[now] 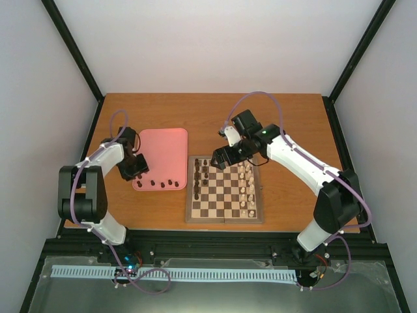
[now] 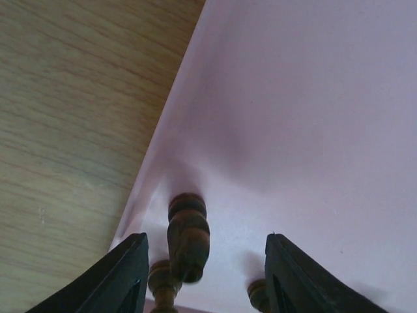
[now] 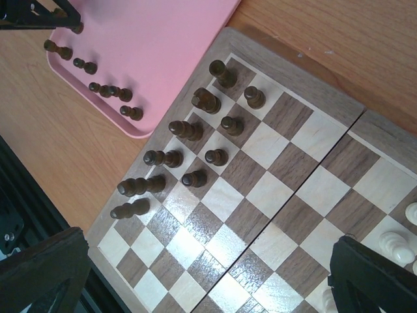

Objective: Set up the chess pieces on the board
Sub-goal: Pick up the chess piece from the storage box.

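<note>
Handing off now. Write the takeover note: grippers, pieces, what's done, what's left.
Left gripper: open, low over the tray's near-left corner, jaws straddling one dark piece, not closed on it.
Right gripper: open, empty, above the board's dark side.
Done: ten board pieces stand in two rows, six and four; white pieces stand on the opposite side.
Left: about six tray pieces sit along the tray's near edge; move them to the free dark-side squares.
</note>
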Tool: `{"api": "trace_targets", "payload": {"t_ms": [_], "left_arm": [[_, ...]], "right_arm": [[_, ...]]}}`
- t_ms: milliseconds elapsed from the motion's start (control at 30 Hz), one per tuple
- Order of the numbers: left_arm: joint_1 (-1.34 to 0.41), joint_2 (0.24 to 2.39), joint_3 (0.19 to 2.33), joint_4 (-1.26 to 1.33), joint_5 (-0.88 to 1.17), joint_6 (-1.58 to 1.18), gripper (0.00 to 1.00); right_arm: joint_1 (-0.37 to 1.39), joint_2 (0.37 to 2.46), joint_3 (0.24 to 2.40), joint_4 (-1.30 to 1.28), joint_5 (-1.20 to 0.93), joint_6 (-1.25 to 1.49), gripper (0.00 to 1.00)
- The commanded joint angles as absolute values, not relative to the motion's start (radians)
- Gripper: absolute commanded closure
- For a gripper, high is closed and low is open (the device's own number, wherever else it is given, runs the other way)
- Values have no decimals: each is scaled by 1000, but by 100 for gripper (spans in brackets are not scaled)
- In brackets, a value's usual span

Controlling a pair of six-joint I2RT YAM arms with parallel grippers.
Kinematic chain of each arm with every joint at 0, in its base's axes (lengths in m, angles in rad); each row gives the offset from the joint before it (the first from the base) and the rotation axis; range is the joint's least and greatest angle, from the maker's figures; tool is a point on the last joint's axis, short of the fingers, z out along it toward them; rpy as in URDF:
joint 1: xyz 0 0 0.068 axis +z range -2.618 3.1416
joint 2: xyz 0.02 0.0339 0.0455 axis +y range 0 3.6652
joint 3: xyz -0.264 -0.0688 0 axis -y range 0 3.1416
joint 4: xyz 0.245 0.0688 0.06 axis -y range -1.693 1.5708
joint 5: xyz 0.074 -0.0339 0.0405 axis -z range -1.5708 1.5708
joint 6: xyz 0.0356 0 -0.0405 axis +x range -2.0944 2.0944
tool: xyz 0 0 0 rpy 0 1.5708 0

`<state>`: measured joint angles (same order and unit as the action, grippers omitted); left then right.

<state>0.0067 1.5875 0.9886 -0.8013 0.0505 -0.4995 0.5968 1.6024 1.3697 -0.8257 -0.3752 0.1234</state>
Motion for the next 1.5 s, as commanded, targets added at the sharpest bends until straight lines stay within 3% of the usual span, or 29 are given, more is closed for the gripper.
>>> {"api": "trace_targets", "payload": {"t_ms": [0,133,300,667,1067,1233,1467], "left_arm": [[17,1644,1054,-773,48,-480,50],[17,1681,1077,-772,51,-476,57],[17,1700,1084,-775,52,-476,76],[17,1704,1066,-774,91,-469,99],[-22,1549,1232,-972,105,-421,99],[-183,1476,1342,-1118,112,-424,99],[-488,1335,1179,-1119,175,-605,99]], "right_arm": [[588,1627,1393,-848,-378,106,0],[589,1634,1400,-854,-370,100,0],[589,1642,1398,-854,-368,100,0],[589,1659,1399,-850,-368,100,0],[589,1666,1400,-836,-339,116,0],[589,1687,1401,-830,-308,135,0],[589,1719,1422,-827,-269,149,0]]}}
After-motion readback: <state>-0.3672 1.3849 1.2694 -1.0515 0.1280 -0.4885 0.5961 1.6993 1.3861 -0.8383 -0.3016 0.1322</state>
